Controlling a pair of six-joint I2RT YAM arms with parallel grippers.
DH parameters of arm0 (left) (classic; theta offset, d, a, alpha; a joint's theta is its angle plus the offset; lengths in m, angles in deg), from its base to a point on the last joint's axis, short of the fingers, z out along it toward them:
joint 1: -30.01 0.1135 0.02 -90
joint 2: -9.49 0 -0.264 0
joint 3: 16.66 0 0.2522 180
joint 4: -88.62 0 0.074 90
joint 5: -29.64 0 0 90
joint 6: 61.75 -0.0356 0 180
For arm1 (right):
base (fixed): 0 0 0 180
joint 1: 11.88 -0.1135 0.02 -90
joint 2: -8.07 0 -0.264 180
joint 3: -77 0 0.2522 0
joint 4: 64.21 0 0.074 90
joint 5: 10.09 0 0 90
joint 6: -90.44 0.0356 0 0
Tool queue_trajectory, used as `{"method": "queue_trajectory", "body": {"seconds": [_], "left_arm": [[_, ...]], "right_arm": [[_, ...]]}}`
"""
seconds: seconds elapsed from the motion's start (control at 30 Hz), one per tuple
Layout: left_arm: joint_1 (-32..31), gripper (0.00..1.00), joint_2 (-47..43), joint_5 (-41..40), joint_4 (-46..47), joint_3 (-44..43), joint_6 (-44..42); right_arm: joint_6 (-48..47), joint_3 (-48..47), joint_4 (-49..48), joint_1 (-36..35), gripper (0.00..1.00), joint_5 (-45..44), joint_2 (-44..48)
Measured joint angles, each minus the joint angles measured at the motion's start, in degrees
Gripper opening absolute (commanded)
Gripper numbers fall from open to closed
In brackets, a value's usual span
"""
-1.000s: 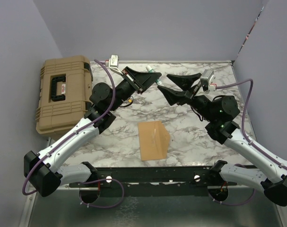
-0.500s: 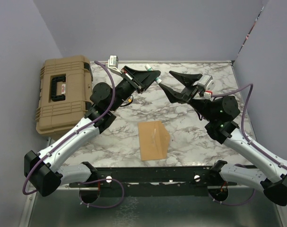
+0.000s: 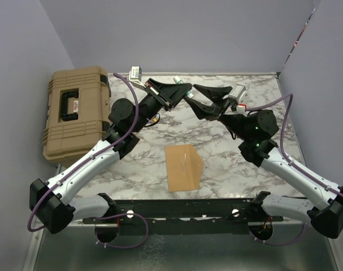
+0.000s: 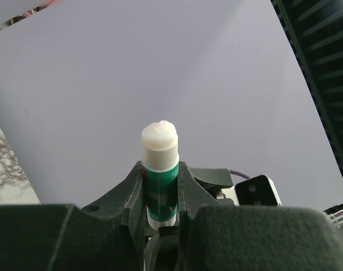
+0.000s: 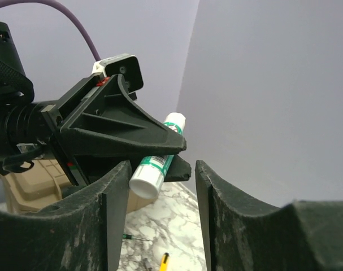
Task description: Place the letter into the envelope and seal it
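Left pincer (image 3: pixel 184 90) raised over the far tabletop (image 3: pixel 228 164), pinching a green glue stick (image 4: pixel 161 182) by its body. White tip bare and pointing away from the right arm, probably for gluing the flap. Right pincer (image 5: pixel 163 165) spread, one finger either side of the stick's white base and not touching it; likely set to twist the base or take the stick.

Envelope (image 3: pixel 182 168) flat on the near tabletop between the arms, flap open to the right. No loose letter in view; probably inside, can't confirm. Tan case (image 3: pixel 75 113) at left, shut.

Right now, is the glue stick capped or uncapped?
Uncapped. The glue stick in the left gripper shows bare white glue above its green tube.
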Motion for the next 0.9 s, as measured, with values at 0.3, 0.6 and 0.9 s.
{"method": "queue_trajectory", "body": {"seconds": [0.3, 0.6, 0.9], "left_arm": [[0.0, 0.0, 0.5, -0.3, 0.5, 0.0, 0.1], [0.9, 0.73, 0.8, 0.1, 0.4, -0.3, -2.2], [9.7, 0.99, -0.7, 10.6, -1.0, -0.3, -2.6]], "right_arm": [[1.5, -0.1, -2.0, -0.2, 0.26, 0.1, -2.0], [1.0, -0.1, -3.1, -0.4, 0.01, -3.8, -2.5], [2.5, -0.8, 6.6, 0.9, 0.01, -3.4, 3.6]]}}
